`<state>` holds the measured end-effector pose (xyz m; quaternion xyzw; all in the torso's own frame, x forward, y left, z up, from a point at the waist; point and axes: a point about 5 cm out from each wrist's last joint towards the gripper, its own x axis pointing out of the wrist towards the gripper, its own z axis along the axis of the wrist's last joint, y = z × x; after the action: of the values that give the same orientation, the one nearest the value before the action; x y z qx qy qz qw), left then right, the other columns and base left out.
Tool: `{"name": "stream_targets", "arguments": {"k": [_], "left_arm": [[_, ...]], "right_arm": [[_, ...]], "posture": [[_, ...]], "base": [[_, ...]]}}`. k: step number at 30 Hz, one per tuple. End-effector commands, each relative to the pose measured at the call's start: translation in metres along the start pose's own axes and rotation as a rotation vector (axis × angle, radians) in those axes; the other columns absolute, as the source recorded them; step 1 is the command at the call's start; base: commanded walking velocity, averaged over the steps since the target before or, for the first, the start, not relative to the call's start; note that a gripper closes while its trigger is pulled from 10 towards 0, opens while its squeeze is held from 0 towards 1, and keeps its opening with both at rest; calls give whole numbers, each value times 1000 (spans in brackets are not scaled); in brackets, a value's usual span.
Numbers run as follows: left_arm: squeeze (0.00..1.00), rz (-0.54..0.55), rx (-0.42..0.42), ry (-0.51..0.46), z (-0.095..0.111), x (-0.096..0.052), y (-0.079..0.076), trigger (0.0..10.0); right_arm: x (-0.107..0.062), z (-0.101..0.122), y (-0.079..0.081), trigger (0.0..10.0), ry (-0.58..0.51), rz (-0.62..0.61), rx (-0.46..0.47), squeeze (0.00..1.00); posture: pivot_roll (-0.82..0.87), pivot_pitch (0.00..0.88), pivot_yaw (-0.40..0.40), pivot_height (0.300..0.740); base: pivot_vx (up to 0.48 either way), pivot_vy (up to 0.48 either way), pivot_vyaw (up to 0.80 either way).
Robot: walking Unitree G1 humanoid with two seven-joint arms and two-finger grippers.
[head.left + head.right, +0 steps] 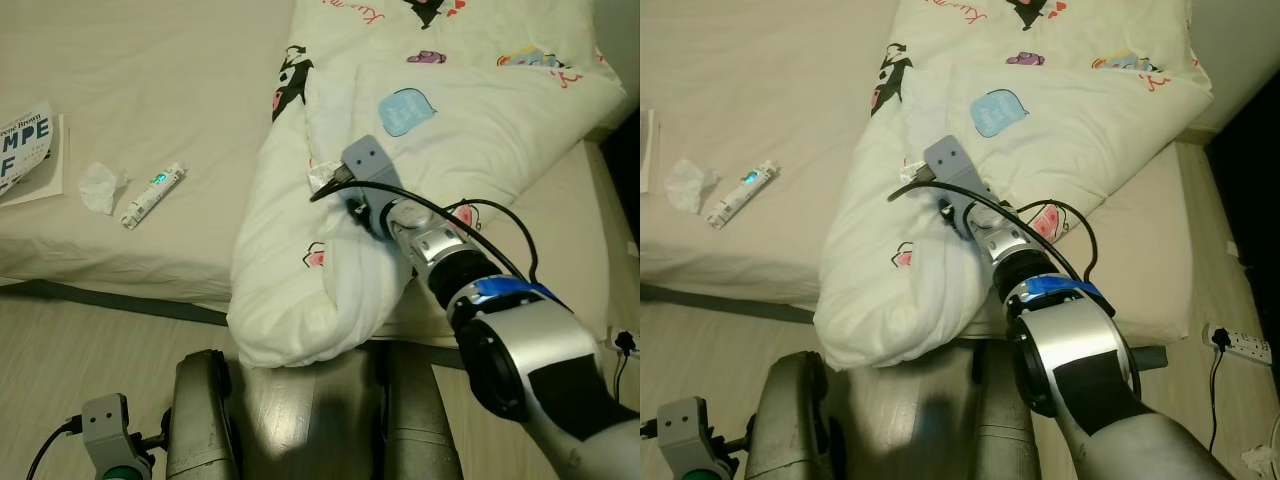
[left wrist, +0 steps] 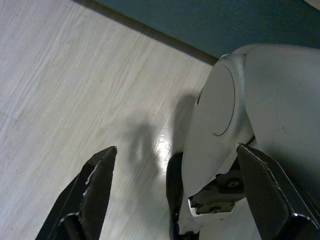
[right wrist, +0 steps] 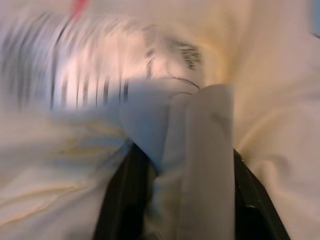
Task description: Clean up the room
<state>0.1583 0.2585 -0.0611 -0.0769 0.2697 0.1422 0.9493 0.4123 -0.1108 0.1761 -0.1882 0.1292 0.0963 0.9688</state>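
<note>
At the far left of the bed (image 1: 180, 90), a booklet (image 1: 28, 150) with large printed letters is seen lying flat on the cream sheet, partly cut by the frame edge. Just beside it, toward the right, a crumpled white tissue (image 1: 100, 187) rests on the sheet, and a small white tube (image 1: 152, 195) with a green mark lies next to the tissue, apart from it. Lower down, the left gripper (image 2: 175, 195) is held low over the pale wood floor (image 2: 75, 90) beside the robot's own leg; its two black fingers (image 2: 92, 187) are spread wide with nothing between them. Further right, a white duvet (image 1: 460, 130) printed with cartoon figures and a blue speech bubble is bunched across the bed, its folded end hanging over the mattress edge toward the floor. The right gripper (image 3: 182, 200) is reached out onto this duvet near its middle, with a black cable looped along the silver arm. In the right wrist view, which is blurred, a fold of the white fabric is seen pinched between the two black fingers (image 3: 122, 200), so the jaws are clamped on the duvet. At the far right, a white power strip (image 1: 1238, 345) lies on the floor beside the bed.
</note>
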Motion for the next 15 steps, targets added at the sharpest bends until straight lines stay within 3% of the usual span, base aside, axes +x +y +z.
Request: {"name": "stream_targets", "arguments": {"k": [1,2,4,5,7,8,11,13,14,15], "left_arm": [[0,1,-7,49,-13,-6,-1,10000],[0,-2,-9,53,-13,-6,-3,10000],[0,-3,-10,54,-13,-5,-3,10000],[0,-5,-10,59,-13,-5,-4,10000],[0,-12,-3,72,-14,-5,-5,10000],[0,-18,3,79,-15,-4,-5,10000],[0,-23,9,86,-15,-4,-6,10000],[0,-34,26,104,-18,-5,-7,10000],[0,-34,26,104,-18,-5,-7,10000],[0,-36,30,109,-19,-6,-7,10000]], "right_arm": [[-1,-2,-14,0,21,-83,51,0],[-5,-5,-42,0,11,-275,170,0],[-7,-6,-50,0,9,-327,201,0],[-10,-18,-58,0,35,-388,288,0],[-14,-47,-60,0,120,-429,445,0],[-16,-59,-56,0,160,-423,495,0],[-16,-69,-49,0,196,-402,536,0],[-21,-98,-2,0,347,-262,633,0],[-21,-98,-2,0,347,-262,633,0],[-24,-105,16,0,398,-205,660,0]], "posture": [[-14,235,2,535],[-25,229,0,535],[-25,229,0,535],[-45,227,0,535],[-56,228,3,535],[-64,229,5,535],[-71,228,5,535],[-80,227,3,535],[-80,227,3,535],[-80,227,3,535]], "base": [[0,0,0],[0,0,0],[0,0,0],[0,0,0],[0,0,0],[0,0,0],[0,0,0],[0,0,0],[0,0,0],[0,0,0]]}}
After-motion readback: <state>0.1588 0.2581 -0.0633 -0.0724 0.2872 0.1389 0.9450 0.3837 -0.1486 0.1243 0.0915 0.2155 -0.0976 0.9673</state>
